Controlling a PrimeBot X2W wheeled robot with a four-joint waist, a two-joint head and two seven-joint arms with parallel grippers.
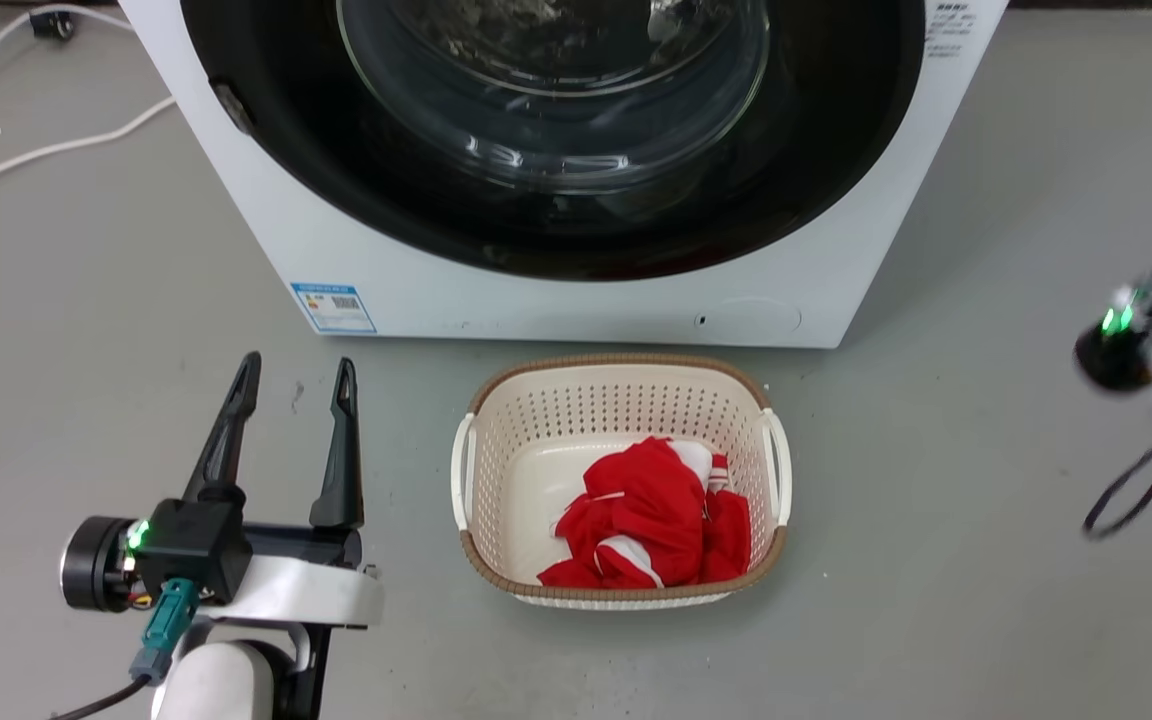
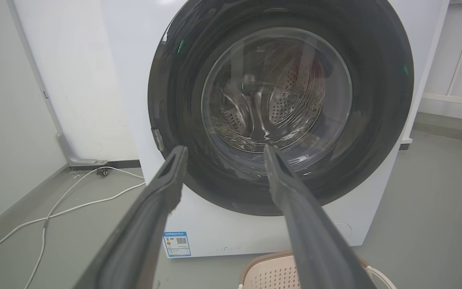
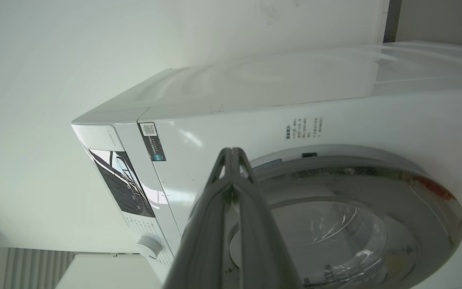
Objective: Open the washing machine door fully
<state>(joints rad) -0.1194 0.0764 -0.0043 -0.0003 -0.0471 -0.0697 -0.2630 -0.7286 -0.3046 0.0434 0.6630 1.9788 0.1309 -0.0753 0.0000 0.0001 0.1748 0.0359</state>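
Slippage is the chief risk: the washing machine door (image 2: 375,100), judged shut and flush against the washing machine (image 1: 266,200), is glossy and curved, so a fingertip hooked at its rim could be thrown off before the catch is released. Reach could also be hampered by the cream basket (image 1: 496,400), set on the floor just before the machine with red cloth (image 1: 656,520) inside. The right hand (image 3: 231,151) is seen with fingers pressed together, pointed at the door's edge, nothing held; contact cannot be told. The left hand (image 1: 298,365) is spread apart, empty, held beside the basket.
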